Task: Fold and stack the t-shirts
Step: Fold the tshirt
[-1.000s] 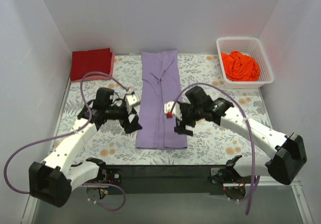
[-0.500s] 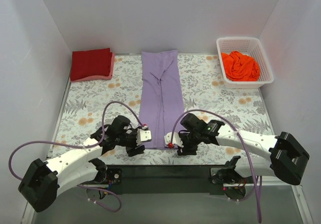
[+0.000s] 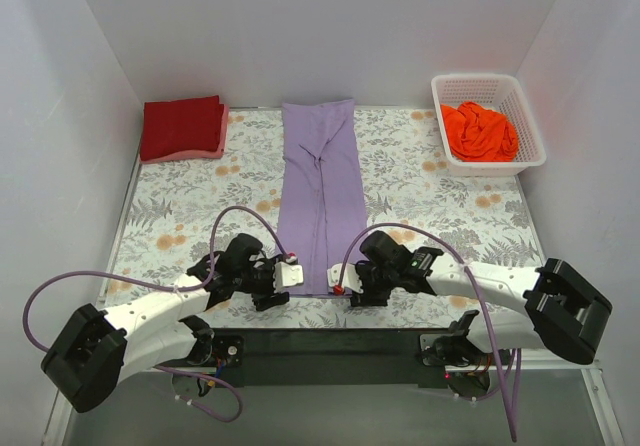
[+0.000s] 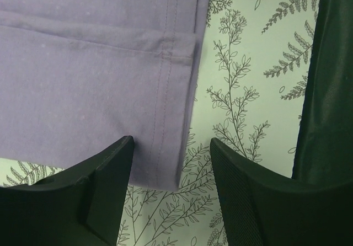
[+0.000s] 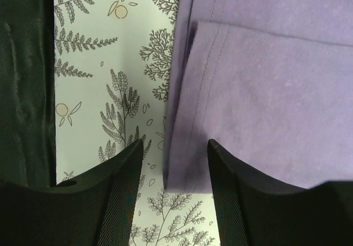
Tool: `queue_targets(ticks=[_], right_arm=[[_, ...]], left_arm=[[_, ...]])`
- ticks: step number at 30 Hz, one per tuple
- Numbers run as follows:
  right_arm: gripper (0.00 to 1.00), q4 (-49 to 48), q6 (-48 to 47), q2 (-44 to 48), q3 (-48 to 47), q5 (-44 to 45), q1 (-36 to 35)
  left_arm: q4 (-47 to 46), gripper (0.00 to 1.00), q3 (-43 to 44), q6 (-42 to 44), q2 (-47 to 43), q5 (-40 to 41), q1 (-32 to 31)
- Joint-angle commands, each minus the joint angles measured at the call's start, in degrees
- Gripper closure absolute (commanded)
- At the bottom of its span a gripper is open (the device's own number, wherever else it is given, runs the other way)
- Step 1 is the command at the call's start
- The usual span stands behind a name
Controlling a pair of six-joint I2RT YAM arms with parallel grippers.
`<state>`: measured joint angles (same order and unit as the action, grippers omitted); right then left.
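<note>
The lavender t-shirt (image 3: 322, 186) lies folded into a long narrow strip down the middle of the table. My left gripper (image 3: 288, 276) sits low at its near left corner. In the left wrist view the hemmed corner (image 4: 165, 146) lies flat between the open left gripper (image 4: 171, 146) fingers. My right gripper (image 3: 338, 286) is at the near right corner. It stands open (image 5: 175, 146) astride that corner of the lavender cloth (image 5: 265, 80). The dark red t-shirt (image 3: 182, 126) lies folded at the back left. The orange t-shirt (image 3: 480, 131) is crumpled in the basket.
The white lattice basket (image 3: 530, 116) stands at the back right. A leaf-patterned table cloth (image 3: 430, 181) covers the table. A black strip (image 3: 330, 341) runs along the near edge just in front of both grippers. White walls close in the sides and back.
Both arms have pulled back from the middle of the lavender strip to its near corners and dropped low. Both sets of jaws have narrowed around the corners.
</note>
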<state>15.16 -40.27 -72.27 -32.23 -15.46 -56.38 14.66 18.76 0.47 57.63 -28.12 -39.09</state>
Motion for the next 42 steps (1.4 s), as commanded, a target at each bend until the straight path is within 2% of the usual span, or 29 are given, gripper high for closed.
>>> queue_targets(ticks=[1,6,16,22,24,26,28,34,35,37,38,40,42], right_arm=[[0.44,-0.1,1.3,2.5,-0.5,-0.2,-0.3],[0.45,2.9,2.3,1.6,-4.8,-2.1,-0.3],[0.46,2.9,3.1,-3.0,-2.8,-5.2,0.8],[0.47,3.6,2.8,-8.0,-3.6,-7.3,5.2],[0.51,4.1,2.6,-8.6,-3.8,-7.7,5.8],[0.56,4.4,2.2,-9.5,-4.0,-7.7,5.8],[0.57,4.3,2.2,-10.2,-4.1,-7.5,5.8],[0.65,1.9,2.9,-10.4,-1.9,-2.0,2.9],[0.73,1.6,3.4,-10.3,-1.5,-1.2,2.0],[0.80,1.2,4.2,-10.9,-1.3,0.3,1.6],[0.90,1.1,4.5,-11.2,-1.3,1.4,1.6],[0.98,1.0,4.8,-11.5,-1.2,2.2,1.5],[0.99,0.8,4.9,-11.0,-0.7,3.0,1.3]], left_arm=[[-1.8,0.44,-0.4,1.8,-0.2,0.1,-0.3],[-1.8,0.44,0.3,1.7,0.1,-0.6,-0.4],[-0.9,0.44,0.2,3.7,1.2,-2.4,-0.5],[0.6,0.46,0.4,4.5,2.8,-2.9,-0.4],[1.2,0.48,0.2,5.2,2.8,-3.4,-0.4],[2.0,0.51,0.6,5.4,3.9,-3.5,-0.5],[2.7,0.56,0.9,5.7,5.1,-3.2,-0.4],[2.8,0.69,2.5,4.3,10.4,-0.6,-0.4],[2.8,0.73,3.0,4.3,10.9,-0.4,-0.4],[2.7,0.81,3.1,4.3,11.5,-0.4,-0.5],[2.7,0.85,3.0,4.5,11.1,-0.4,-0.4],[2.8,0.93,2.3,5.6,9.4,-1.0,-0.4],[3.2,0.99,2.1,6.0,8.2,-1.1,-0.5]])
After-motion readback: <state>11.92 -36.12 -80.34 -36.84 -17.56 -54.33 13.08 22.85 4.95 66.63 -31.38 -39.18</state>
